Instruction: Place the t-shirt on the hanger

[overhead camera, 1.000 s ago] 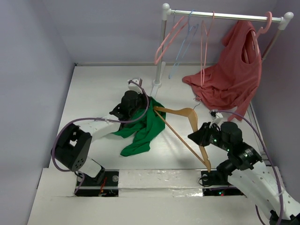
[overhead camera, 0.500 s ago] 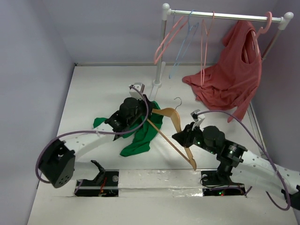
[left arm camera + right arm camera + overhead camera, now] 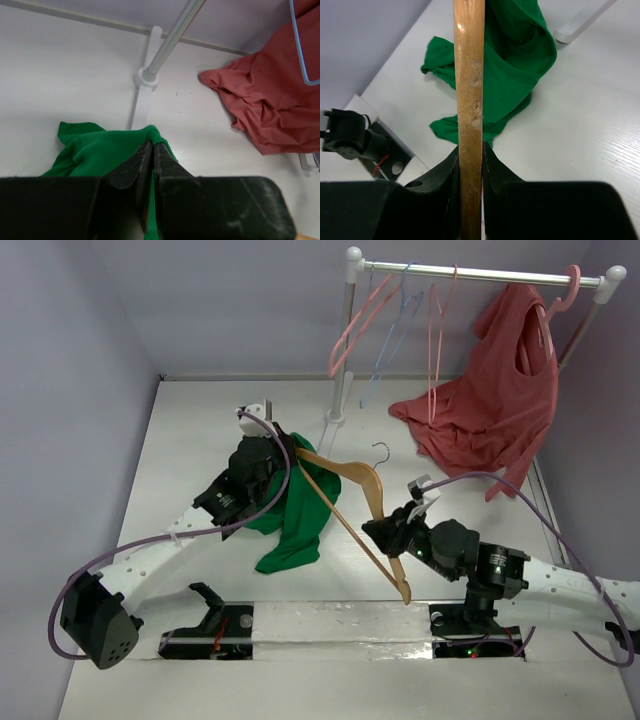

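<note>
Near the rack foot [image 3: 145, 78], my left claw [image 3: 152, 145] is pinching the t-shirt's [image 3: 300, 525] edge; my right claw [image 3: 470, 151] is clamping the hanger [image 3: 350, 472].

Black fingers [image 3: 131, 169] of the left gripper [image 3: 152, 146] block the lower part of the t-shirt [image 3: 95, 150] in the left wrist view, whose edges also crop the salmon-red garment [image 3: 265, 105] and the rack pole [image 3: 170, 40]. In the right wrist view the hanger [image 3: 469, 75] runs off top and bottom, its hook out of sight. From above, the right arm [image 3: 560, 585] is cut at the frame's edge.
</note>
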Tool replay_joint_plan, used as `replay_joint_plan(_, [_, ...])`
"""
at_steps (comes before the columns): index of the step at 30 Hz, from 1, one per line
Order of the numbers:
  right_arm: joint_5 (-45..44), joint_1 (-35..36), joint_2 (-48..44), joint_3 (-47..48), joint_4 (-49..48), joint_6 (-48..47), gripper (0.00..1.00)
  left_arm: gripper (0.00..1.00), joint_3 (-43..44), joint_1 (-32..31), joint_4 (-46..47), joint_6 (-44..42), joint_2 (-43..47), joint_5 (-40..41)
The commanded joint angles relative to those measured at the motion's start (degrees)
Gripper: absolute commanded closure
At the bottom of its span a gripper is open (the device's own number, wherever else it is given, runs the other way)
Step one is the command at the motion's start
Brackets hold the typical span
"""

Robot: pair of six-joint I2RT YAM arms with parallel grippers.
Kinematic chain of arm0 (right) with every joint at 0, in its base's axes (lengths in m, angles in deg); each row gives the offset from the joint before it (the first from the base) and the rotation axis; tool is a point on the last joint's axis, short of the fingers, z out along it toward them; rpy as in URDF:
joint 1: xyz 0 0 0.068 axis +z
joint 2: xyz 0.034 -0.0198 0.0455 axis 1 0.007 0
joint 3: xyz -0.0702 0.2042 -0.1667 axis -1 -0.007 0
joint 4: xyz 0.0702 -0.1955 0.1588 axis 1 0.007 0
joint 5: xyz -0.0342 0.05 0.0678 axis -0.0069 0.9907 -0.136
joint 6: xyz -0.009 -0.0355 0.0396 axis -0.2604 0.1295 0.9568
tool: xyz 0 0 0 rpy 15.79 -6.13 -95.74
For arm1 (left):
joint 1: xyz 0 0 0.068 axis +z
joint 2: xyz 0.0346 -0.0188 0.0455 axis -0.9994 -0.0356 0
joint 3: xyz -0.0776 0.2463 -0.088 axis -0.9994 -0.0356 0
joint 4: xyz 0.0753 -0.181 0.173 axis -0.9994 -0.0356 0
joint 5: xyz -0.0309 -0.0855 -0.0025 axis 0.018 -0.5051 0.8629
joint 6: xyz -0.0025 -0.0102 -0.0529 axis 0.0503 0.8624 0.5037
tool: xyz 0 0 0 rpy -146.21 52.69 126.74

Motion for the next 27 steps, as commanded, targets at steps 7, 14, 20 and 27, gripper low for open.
replay_joint_plan(7, [-11.5,3.3,2.0,3.6,-6.3,-2.0,1.00,1.00,0.9,0.4,0.0,-0.2,1.8,0.1])
replay_joint_plan(14, [-18.8,3.9,15.5,3.6,-23.9,-8.8,1.00,1.00,-0.6,-2.4,-0.7,1.8,6.2,-4.0])
replay_joint_plan(20, [-15.1,3.9,27.7,10.2,-32.3,-13.4,1.00,1.00,0.2,-4.2,-1.6,0.9,8.9,-13.2])
replay_joint_plan(27, [-17.2,3.3,34.9,8.1,-62.0,-25.7,1.00,1.00,2.2,-6.9,-8.6,2.6,13.4,-14.6])
